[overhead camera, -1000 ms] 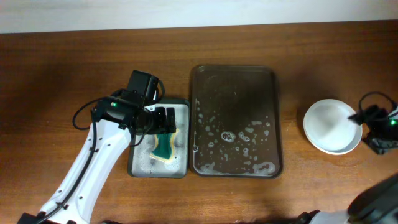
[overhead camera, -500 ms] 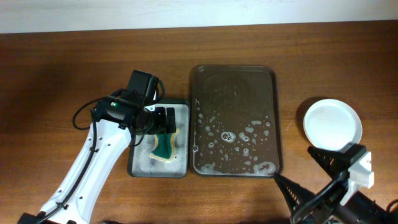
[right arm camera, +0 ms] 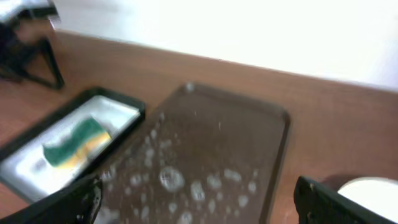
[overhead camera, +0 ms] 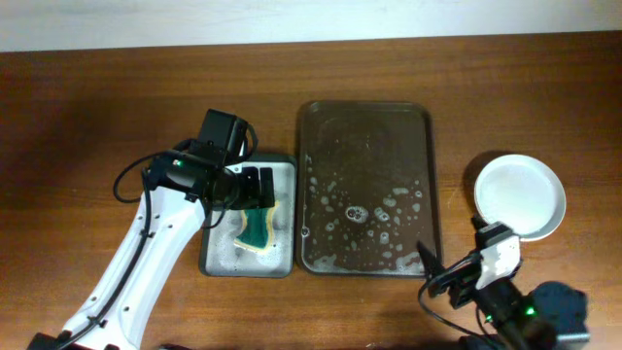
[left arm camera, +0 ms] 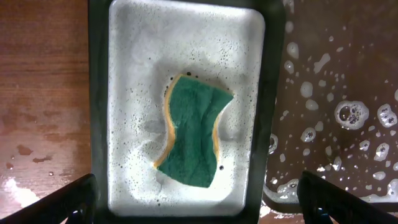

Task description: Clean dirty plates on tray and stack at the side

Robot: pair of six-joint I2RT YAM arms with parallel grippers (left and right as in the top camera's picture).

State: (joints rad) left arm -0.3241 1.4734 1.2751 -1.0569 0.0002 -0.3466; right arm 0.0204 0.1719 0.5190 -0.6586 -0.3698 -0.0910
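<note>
The dark brown tray lies mid-table, wet with soap suds, with no plate on it; it also shows in the right wrist view. White plates sit stacked on the table to its right, and their edge shows in the right wrist view. I cannot tell how many plates are in the stack. My left gripper is open and empty above the grey tray. My right gripper is open and empty near the front edge, below the plates and apart from them.
A green and yellow sponge lies in soapy foam in the small grey tray, left of the brown tray. Water drops mark the wood left of it. The left arm crosses the front left of the table.
My right gripper has pulled away from the plate stack at the right edge, toward the front of the table. The plates stay stacked. The left arm has not moved.
</note>
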